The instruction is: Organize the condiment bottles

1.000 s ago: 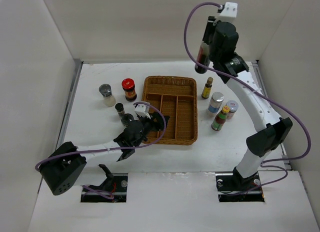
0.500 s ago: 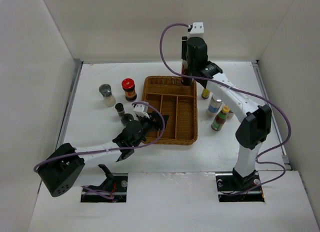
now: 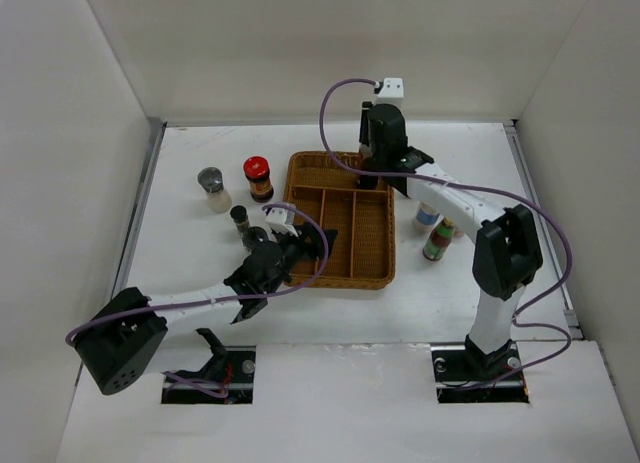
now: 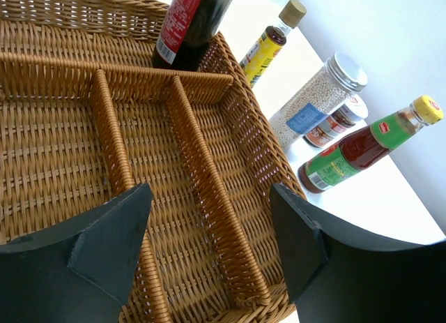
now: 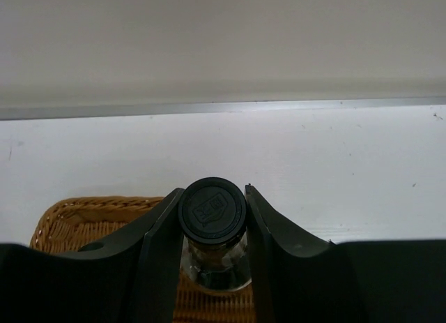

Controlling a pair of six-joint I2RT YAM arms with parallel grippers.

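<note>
My right gripper (image 3: 374, 169) is shut on the black cap (image 5: 212, 210) of a dark sauce bottle with a red label (image 4: 187, 24). It holds the bottle upright in the back compartment of the wicker tray (image 3: 362, 280). My left gripper (image 3: 316, 245) is open and empty above the tray's long front compartments; its fingers (image 4: 106, 245) frame a divider. Left of the tray stand a red-lidded dark jar (image 3: 258, 177), a silver-capped shaker (image 3: 212, 188) and a small black-capped bottle (image 3: 240, 219). Right of it stand a slim yellow-labelled bottle (image 4: 269, 42), a silver-capped shaker (image 4: 315, 101), a small jar (image 4: 339, 122) and a yellow-capped green-labelled bottle (image 4: 364, 147).
The white table is boxed by walls on the left, back and right. The right arm reaches over the bottles right of the tray and partly hides them in the top view. The left arm lies along the tray's front left corner.
My right arm swung left and down, carrying the dark bottle from high above the table's right side into the tray's back compartment. The left gripper barely moved.
</note>
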